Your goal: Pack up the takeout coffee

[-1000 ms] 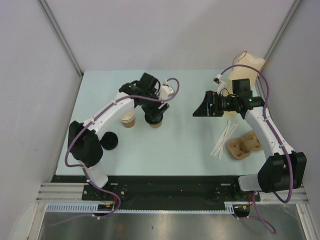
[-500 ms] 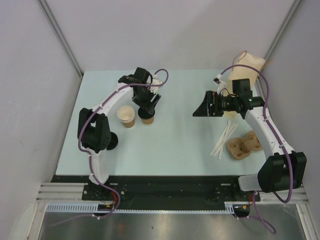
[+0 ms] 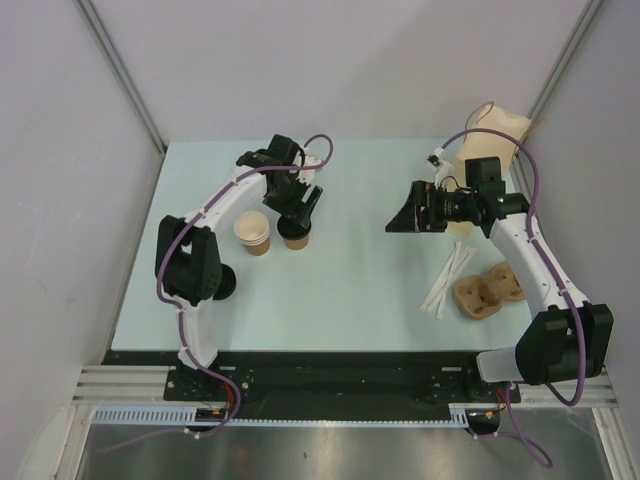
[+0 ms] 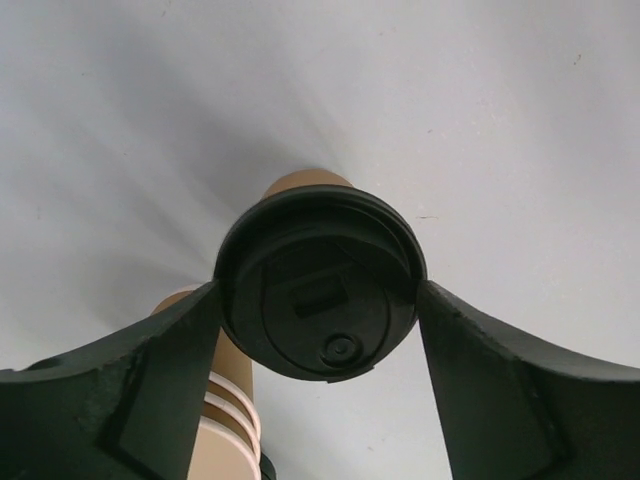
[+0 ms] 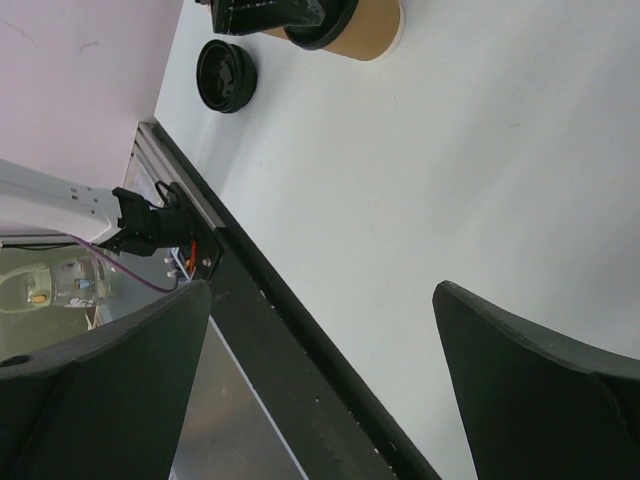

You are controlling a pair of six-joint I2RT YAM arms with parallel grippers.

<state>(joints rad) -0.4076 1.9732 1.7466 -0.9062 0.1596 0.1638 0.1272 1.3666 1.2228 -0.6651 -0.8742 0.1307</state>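
A tan coffee cup with a black lid (image 3: 293, 237) stands on the table left of centre. My left gripper (image 3: 298, 207) is right above it. In the left wrist view its fingers (image 4: 190, 360) are on both sides of the lid (image 4: 320, 250), and the left gripper (image 4: 318, 292) is opening around the cup. A stack of open tan cups (image 3: 252, 232) stands just to its left, also showing in the left wrist view (image 4: 225, 420). A loose black lid (image 3: 222, 281) lies near the left arm. My right gripper (image 3: 405, 218) hangs open and empty over the table's right half.
A tan paper bag (image 3: 492, 135) stands at the back right corner. A brown pulp cup tray (image 3: 488, 289) and white sticks (image 3: 448, 280) lie at the right. The right wrist view shows the lidded cup (image 5: 360, 22), the loose lid (image 5: 226, 74) and the table's near edge (image 5: 300, 330).
My left gripper has moved left with the lidded cup, bringing it beside the open cups. The right arm has not moved.
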